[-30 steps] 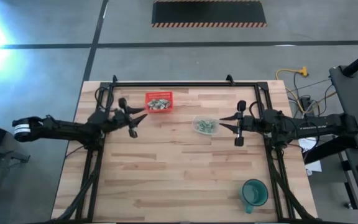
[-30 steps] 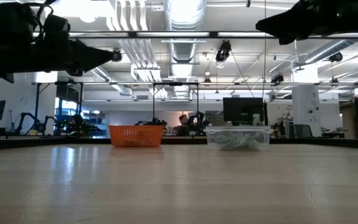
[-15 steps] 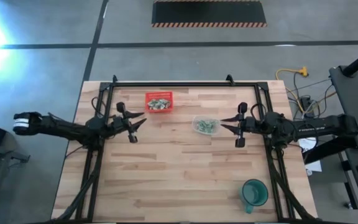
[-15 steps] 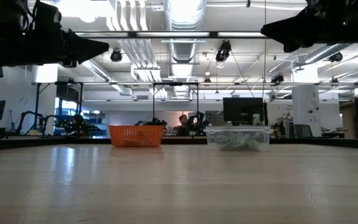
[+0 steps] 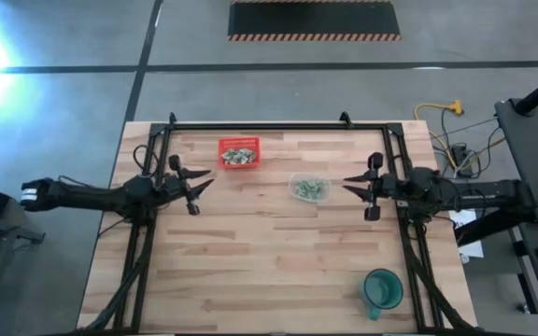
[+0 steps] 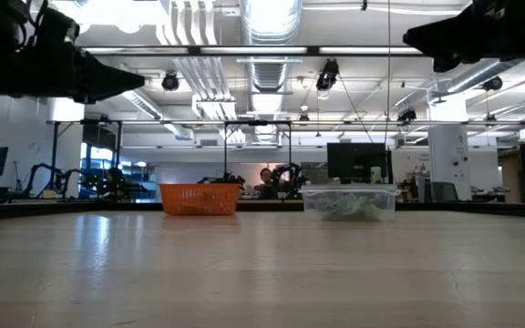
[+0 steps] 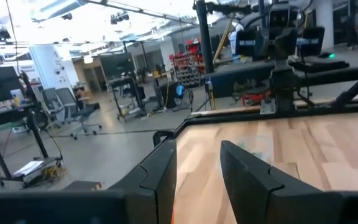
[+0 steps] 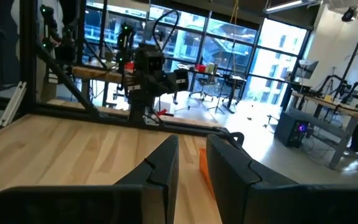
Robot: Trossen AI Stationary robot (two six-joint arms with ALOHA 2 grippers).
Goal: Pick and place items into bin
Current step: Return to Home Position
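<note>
The small pale green wrapped pieces lie in two places. Some fill a clear tub point(image 5: 309, 188) at mid-table, and others lie in the red bin point(image 5: 238, 152) toward the far edge. In the low view both the bin point(image 6: 200, 199) and the tub point(image 6: 349, 200) rest on the tabletop. My left gripper point(image 5: 208, 182) hovers above the table, left of and nearer than the bin, its fingers point(image 7: 197, 158) a narrow gap apart and empty. My right gripper point(image 5: 346, 183) hovers right of the tub, its fingers point(image 8: 191, 149) likewise slightly apart and empty.
A green cup point(image 5: 382, 289) stands near the table's near right corner. A black frame point(image 5: 278, 127) runs along the far edge and down both sides. Bare wood point(image 5: 269, 261) stretches across the near half. People and benches show in the room beyond.
Both arms have drawn back from the table's middle. My left gripper has moved toward the left edge and slightly toward the near edge, away from the red bin. My right gripper has moved toward the right edge, away from the clear tub. Bin and tub have stayed put.
</note>
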